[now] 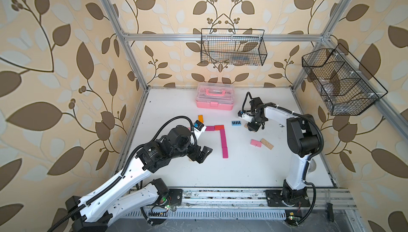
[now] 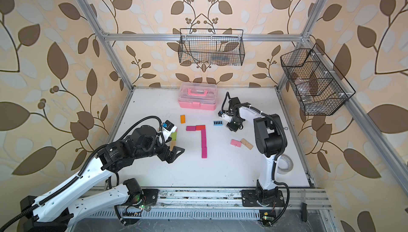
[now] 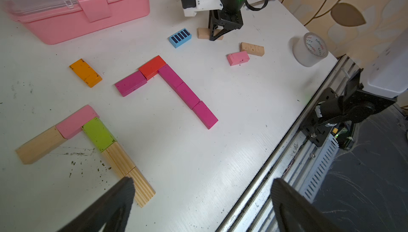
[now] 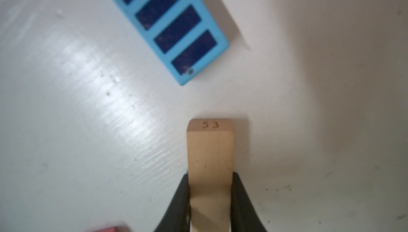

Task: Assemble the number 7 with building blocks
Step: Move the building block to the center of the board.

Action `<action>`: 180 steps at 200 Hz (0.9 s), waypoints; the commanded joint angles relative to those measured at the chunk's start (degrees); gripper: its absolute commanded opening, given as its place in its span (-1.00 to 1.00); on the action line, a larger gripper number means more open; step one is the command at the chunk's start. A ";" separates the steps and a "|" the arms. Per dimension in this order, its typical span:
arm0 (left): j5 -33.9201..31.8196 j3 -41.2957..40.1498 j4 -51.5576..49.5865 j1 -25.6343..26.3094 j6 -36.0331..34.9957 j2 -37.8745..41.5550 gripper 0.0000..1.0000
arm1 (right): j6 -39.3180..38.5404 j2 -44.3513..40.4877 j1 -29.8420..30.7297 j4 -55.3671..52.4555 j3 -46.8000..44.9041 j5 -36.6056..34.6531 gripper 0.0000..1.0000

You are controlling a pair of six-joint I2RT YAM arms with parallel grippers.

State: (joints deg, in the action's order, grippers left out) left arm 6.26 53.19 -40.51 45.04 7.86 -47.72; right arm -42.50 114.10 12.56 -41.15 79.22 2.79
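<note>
- The right gripper (image 4: 210, 175) is closed on a plain wood block (image 4: 209, 149) stamped 53. Its black fingers (image 4: 181, 197) press against both long sides at the lower middle of the right wrist view. The block lies flat on the white table (image 4: 66, 109).
- A blue-striped block (image 4: 174, 28) lies near it but apart, at the upper middle of that view.
- The left gripper (image 3: 203, 182) is spread wide with nothing between its tips, along the bottom edge of the left wrist view.
- The magenta seven (image 1: 223, 136) sits at the centre of both top views. A magenta and a red block form the top bar, and three magenta blocks run end to end down from the red one.
- A second seven (image 3: 97, 133) fills the lower left of the left wrist view. Plain wood and light pink make its bar, with lime green and two ridged wood blocks descending. The left arm mostly hides it in the top views.
- An orange block (image 1: 200, 117) lies alone, up and left of the magenta seven.
- A loose pink block (image 1: 256, 143) and a speckled wood block (image 1: 266, 143) lie just beside each other, right of the magenta seven.
- The pink case (image 1: 214, 100) stands at the back centre of the table.
</note>
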 commanded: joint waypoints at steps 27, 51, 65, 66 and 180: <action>-0.27 2.03 0.31 0.21 -1.08 0.98 0.98 | -21.64 3.95 -3.39 -5.83 9.14 4.04 -0.50; -0.49 2.13 0.39 0.18 -1.26 0.85 0.98 | -27.23 4.77 -4.28 -5.57 10.28 5.16 -0.34; -0.56 2.25 0.29 0.23 -1.40 0.62 0.98 | -28.62 5.37 -3.75 -4.61 10.85 4.10 -0.34; -0.56 2.26 0.32 0.18 -1.42 0.62 0.98 | -28.74 5.44 -3.72 -4.63 10.90 4.04 -0.34; -0.82 2.34 0.34 0.16 -1.59 1.09 0.98 | 2.34 6.59 -4.89 -0.68 17.17 7.44 -0.27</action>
State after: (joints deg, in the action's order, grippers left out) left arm 5.76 53.19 -40.51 45.04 7.51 -47.62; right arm -53.87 119.57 8.10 -41.12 92.55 7.25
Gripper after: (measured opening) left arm 0.988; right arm 0.364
